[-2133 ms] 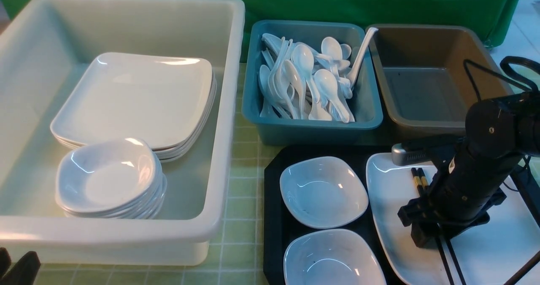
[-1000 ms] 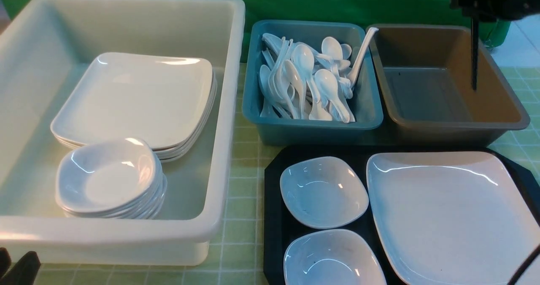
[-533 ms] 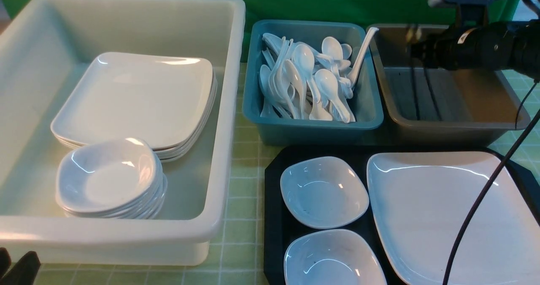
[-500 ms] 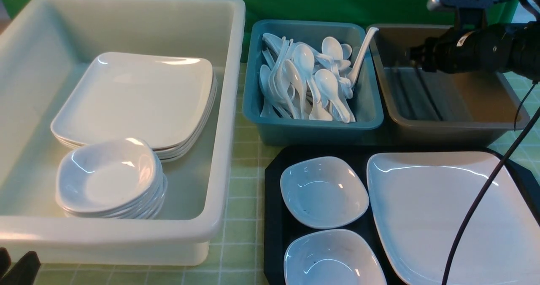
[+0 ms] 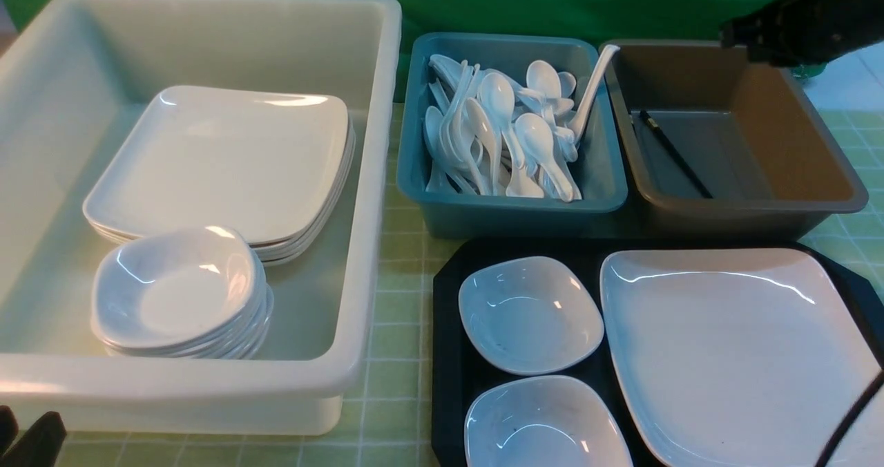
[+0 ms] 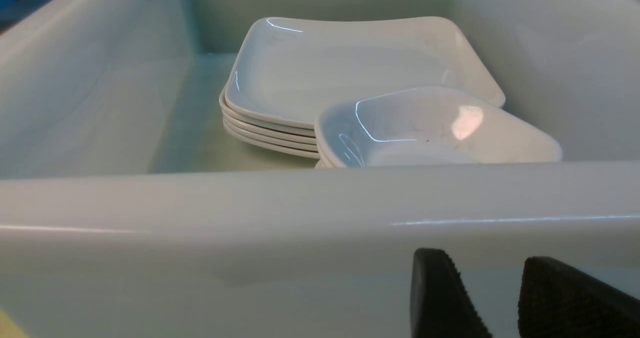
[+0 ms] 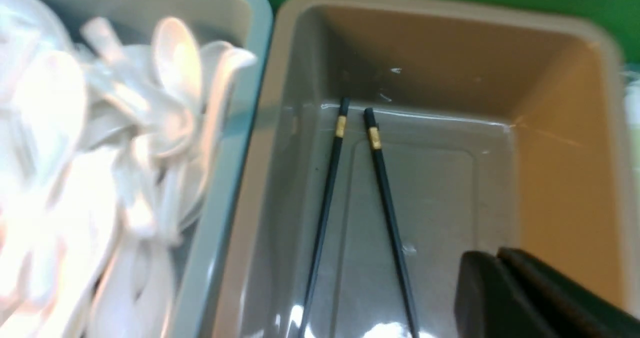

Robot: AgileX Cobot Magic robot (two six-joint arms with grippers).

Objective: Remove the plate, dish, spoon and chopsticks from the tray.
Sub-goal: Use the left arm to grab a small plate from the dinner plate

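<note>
One plate (image 5: 739, 356) and two small dishes (image 5: 530, 313) are sitting on the tray (image 5: 447, 370). Behind the tray, two chopsticks (image 7: 325, 213) are lying in the brown bin (image 5: 780, 142); the teal bin (image 5: 511, 211) is holding spoons (image 5: 497, 128) too tangled to count. Left of the tray, the white tub (image 5: 207, 384) is holding four stacked plates (image 6: 270, 128) and a dish stack (image 6: 435, 138). The right gripper (image 7: 500, 258) is hovering with fingers together, empty; the left gripper (image 6: 485, 255) is hanging with fingers apart

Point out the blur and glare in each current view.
Front view: sharp, thin glare streaks on the plate. Left wrist view: clear, a pinkish highlight on the top dish. Right wrist view: spoons smeared and overexposed, chopsticks fairly crisp.
</note>
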